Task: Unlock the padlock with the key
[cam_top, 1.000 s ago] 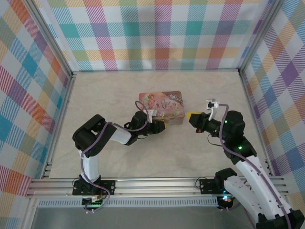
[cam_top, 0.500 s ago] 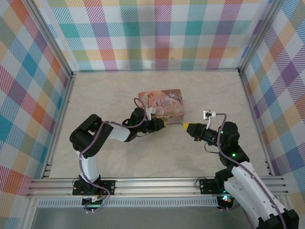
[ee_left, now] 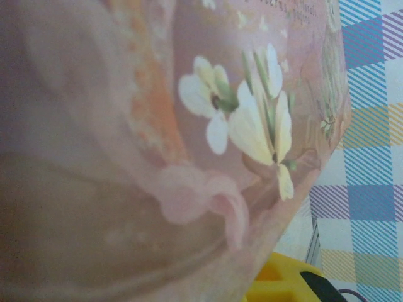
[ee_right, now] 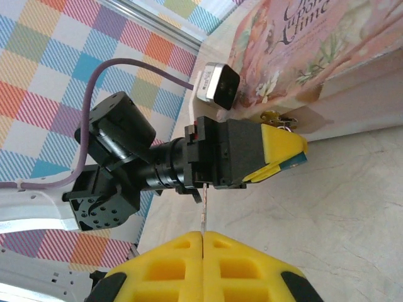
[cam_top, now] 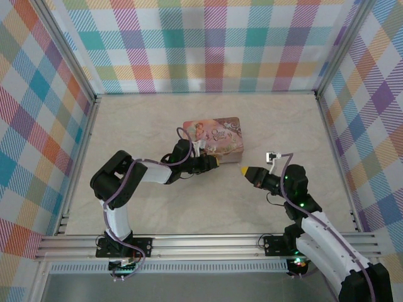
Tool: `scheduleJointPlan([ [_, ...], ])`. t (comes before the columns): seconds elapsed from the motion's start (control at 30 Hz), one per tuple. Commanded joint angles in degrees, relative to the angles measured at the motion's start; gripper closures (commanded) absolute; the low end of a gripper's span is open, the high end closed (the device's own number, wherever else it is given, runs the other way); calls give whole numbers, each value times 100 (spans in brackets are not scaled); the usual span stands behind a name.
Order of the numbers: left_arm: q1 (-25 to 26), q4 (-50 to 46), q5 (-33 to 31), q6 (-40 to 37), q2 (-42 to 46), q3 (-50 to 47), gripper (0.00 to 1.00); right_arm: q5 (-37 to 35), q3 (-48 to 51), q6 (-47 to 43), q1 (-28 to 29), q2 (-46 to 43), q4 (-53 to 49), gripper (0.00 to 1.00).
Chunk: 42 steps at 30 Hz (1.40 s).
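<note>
Right pincer (ee_right: pixel 203 238): clamped tight on the key (ee_right: pixel 203 212), its thin blade poking ahead of the tips.
Left pincer (ee_right: pixel 283 153): ahead of the right one, by the tin (ee_right: pixel 315 50), closed on the padlock.
Padlock (ee_right: pixel 276 117): held between the left pincer's fingers, at the tin's wall.
Risk: the slim key may twist in that grip or miss the keyhole, which is too small to make out.

From above, the scene was bright and evenly lit, with only faint, soft shadows under my arms (cam_top: pixel 135 179) on the pale table (cam_top: pixel 138 119) and no glare. My left wrist camera sat so close to the pink tin (ee_left: pixel 157 126) that its flower print came out soft and out of focus, dimmer toward the lower left. My right wrist picture was crisp and well lit, and the tin's lettering was readable.
</note>
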State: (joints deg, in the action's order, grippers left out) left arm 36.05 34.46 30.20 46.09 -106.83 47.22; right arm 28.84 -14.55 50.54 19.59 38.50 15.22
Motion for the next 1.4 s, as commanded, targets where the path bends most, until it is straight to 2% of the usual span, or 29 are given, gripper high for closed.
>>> scheduleJointPlan([
  [0.0, -62, -349, 538, 596, 65, 82, 84, -123, 86, 204, 62, 139, 508, 100],
  [0.27, -63, -308, 531, 735, 204, 125, 83, -328, 123, 223, 229, 876, 883, 100],
  [0.6, -73, -339, 576, 801, 311, 216, 84, -555, 194, 405, 459, 2195, 2025, 100],
  [0.97, -77, -88, 584, 987, 285, 173, 84, -713, 198, 922, 780, 3829, 3878, 100],
  [1.3, -72, 298, 577, 1174, 241, 72, 84, -631, 188, 1770, 982, 5718, 6379, 100],
  [1.37, -72, 350, 575, 1206, 232, 60, 84, -610, 114, 1867, 1020, 5992, 6546, 100],
])
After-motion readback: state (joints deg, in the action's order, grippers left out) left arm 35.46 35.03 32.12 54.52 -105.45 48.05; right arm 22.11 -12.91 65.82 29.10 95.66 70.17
